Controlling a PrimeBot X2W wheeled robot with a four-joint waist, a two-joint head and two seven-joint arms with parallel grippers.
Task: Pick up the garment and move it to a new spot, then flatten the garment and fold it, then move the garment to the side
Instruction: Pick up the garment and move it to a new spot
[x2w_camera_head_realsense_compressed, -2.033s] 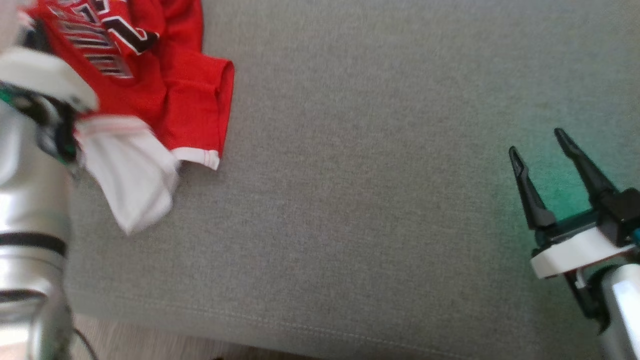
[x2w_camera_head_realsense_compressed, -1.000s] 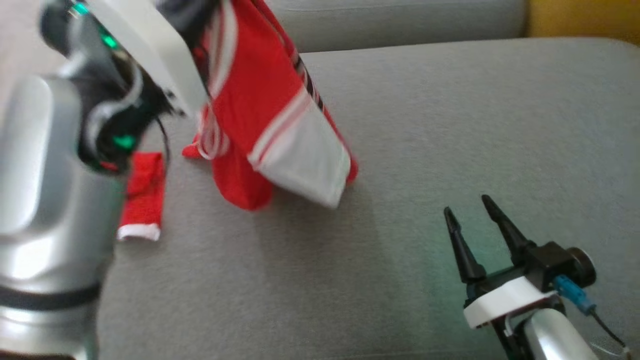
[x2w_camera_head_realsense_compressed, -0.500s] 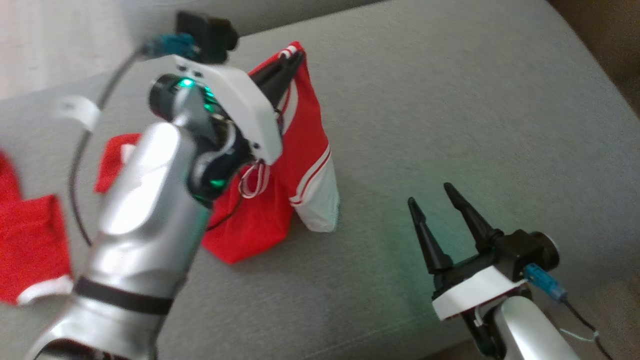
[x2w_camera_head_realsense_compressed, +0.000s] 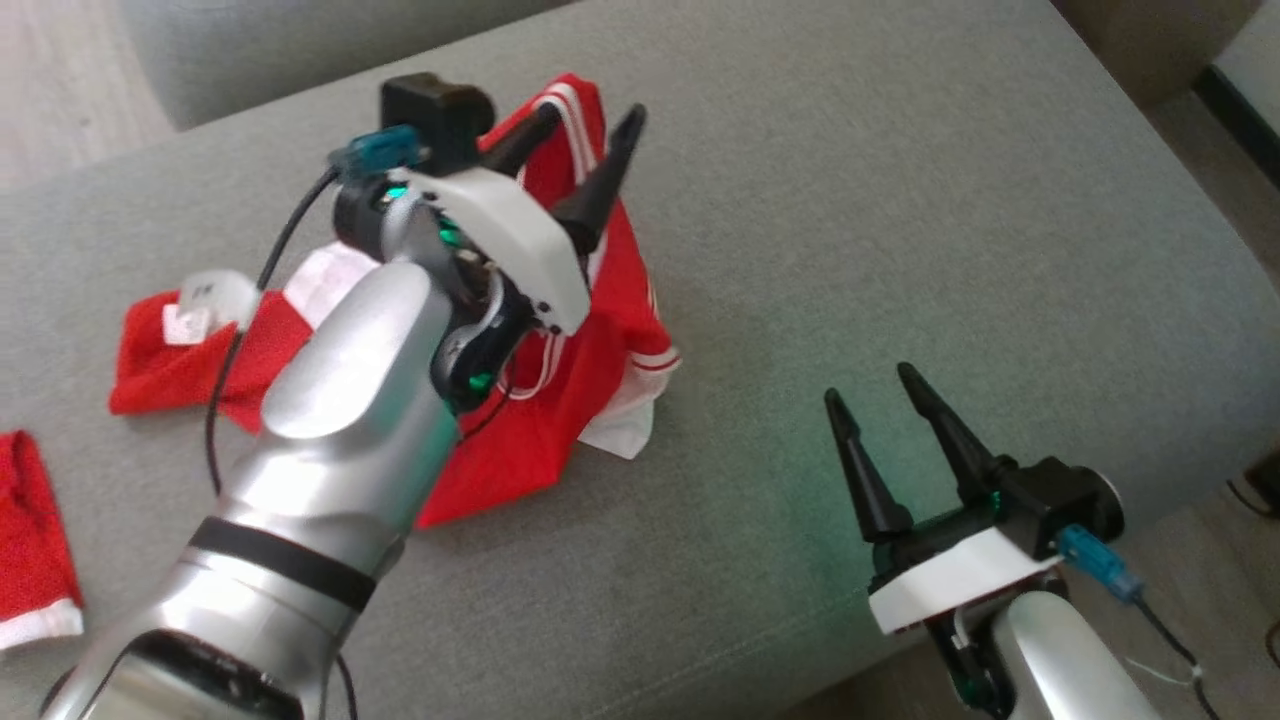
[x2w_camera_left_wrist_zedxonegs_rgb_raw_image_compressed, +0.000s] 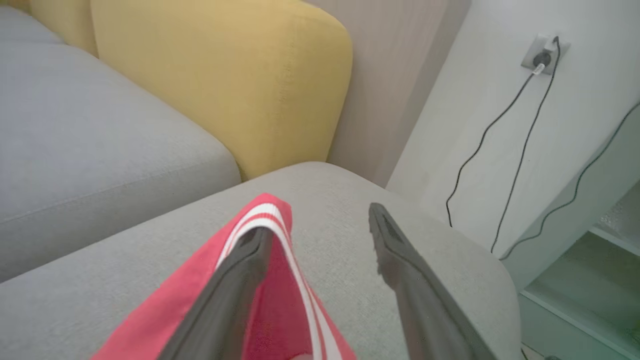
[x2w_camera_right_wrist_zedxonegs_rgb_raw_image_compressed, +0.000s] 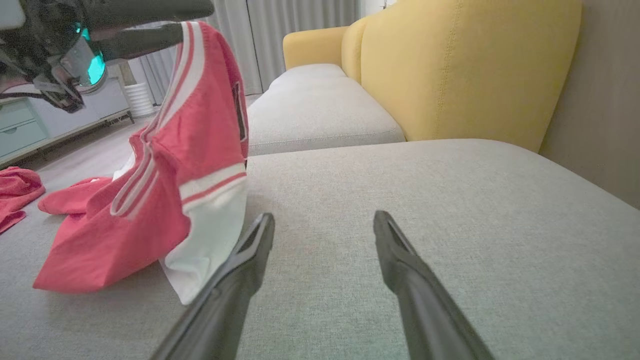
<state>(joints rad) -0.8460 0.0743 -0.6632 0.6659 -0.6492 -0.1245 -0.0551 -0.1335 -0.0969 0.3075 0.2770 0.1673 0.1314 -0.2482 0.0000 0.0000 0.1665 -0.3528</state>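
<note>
Progress looks early to me. Your broad grey sofa cushion (x2w_camera_head_realsense_compressed: 950, 200) carries the garment (x2w_camera_head_realsense_compressed: 625, 320), a red jersey with white trim, left of centre in the head view. Its lower part lies bunched on the cushion while its striped hem hangs over one finger (x2w_camera_left_wrist_zedxonegs_rgb_raw_image_compressed: 230, 290) of the left end effector (x2w_camera_head_realsense_compressed: 592, 115). That end effector is released, fingers spread wide, so nothing clamps the cloth. The right end effector (x2w_camera_head_realsense_compressed: 868, 388) is released too and empty, hovering over bare cushion to the garment's right, apart from it. So I judge the pick-up and move to be as good as done, once the hem slips off that finger. Flattening, folding and the shift to the side are all left for you. Around the sofa you have a pale wall (x2w_camera_left_wrist_zedxonegs_rgb_raw_image_compressed: 500, 100) past its end, a yellow backrest (x2w_camera_left_wrist_zedxonegs_rgb_raw_image_compressed: 225, 85) behind the seat, another red piece (x2w_camera_head_realsense_compressed: 35, 530) at the cushion's far left, and a black cable (x2w_camera_left_wrist_zedxonegs_rgb_raw_image_compressed: 480, 145) running up to a wall socket (x2w_camera_left_wrist_zedxonegs_rgb_raw_image_compressed: 542, 50).
</note>
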